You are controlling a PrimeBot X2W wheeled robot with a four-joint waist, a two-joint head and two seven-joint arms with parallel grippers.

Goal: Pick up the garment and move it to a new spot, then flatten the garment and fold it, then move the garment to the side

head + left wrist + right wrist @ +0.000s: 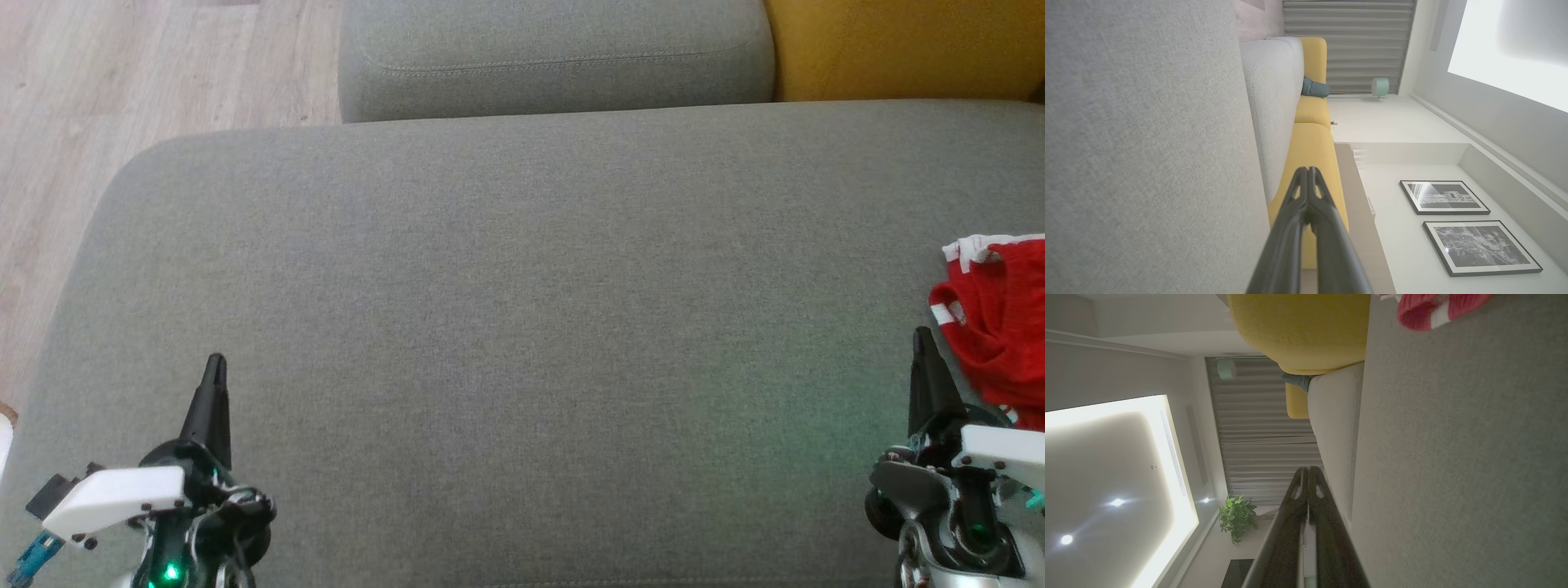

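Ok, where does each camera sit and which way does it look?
Head view: on the head, looking down at the grey sofa seat; left gripper and right gripper, shut.
Left wrist view: on that wrist, facing along the seat toward the curtain; shut fingers show.
Right wrist view: on that wrist, also along the seat; shut fingers show.
Shared: head and right wrist views catch the red garment.

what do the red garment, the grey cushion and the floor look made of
Garment: soft, matte cloth, probably a knit; it lies rumpled in limp folds, red with white trim.
Cushion: matte woven upholstery; a fine heathered weave shows.
Floor: pale wood or wood-look laminate, with grain and plank seams; which one is unclear.
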